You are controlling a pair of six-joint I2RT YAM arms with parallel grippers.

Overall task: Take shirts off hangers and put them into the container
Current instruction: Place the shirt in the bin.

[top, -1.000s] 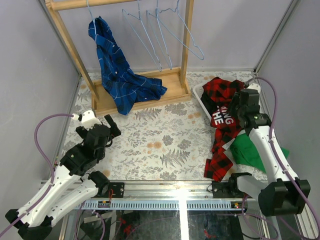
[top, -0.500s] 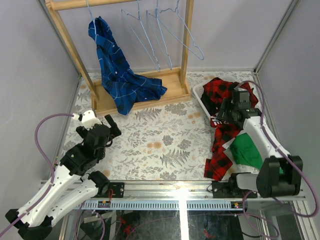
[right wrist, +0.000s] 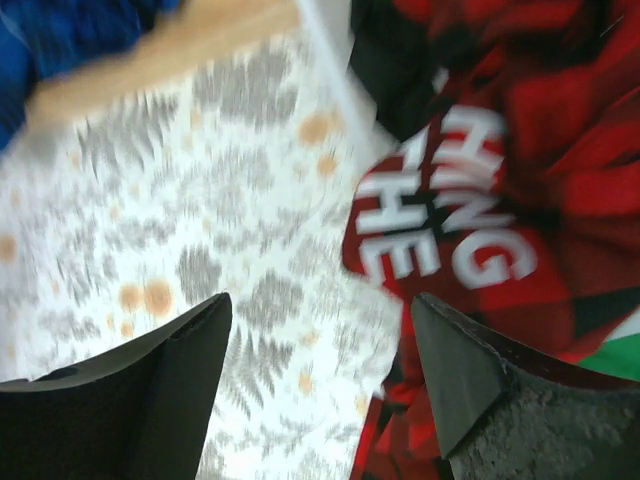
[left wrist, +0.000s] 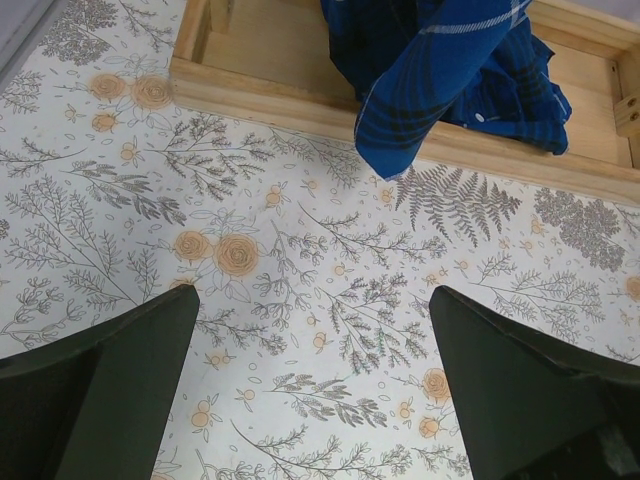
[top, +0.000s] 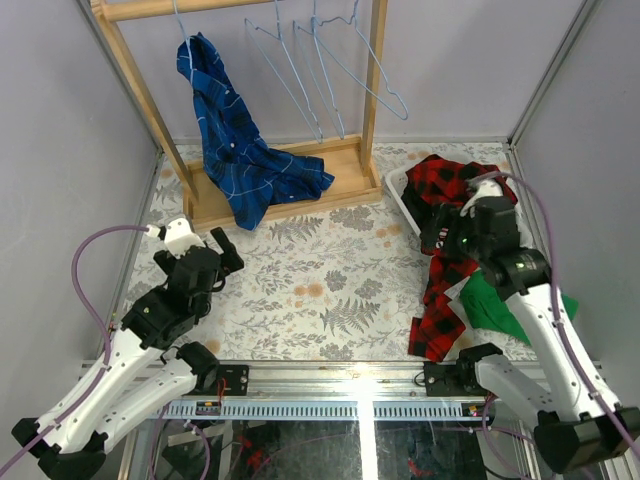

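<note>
Right of centre in the overhead frame, the soft red-and-black plaid shirt (top: 445, 180) lies heaped in the white plastic container (top: 395, 190). One crumpled length trails over the rim onto the floral table (top: 320, 280), beside a flat green cloth (top: 500, 300). At upper left the blue plaid shirt (top: 235, 160) droops from one of four thin wire hangers (top: 322, 133) onto the wooden rack (top: 135, 85) base. My right gripper (right wrist: 320, 297) stands open by the red shirt's white lettering, holding nothing. My left gripper (left wrist: 312, 292) gapes wide over the floral print.
</note>
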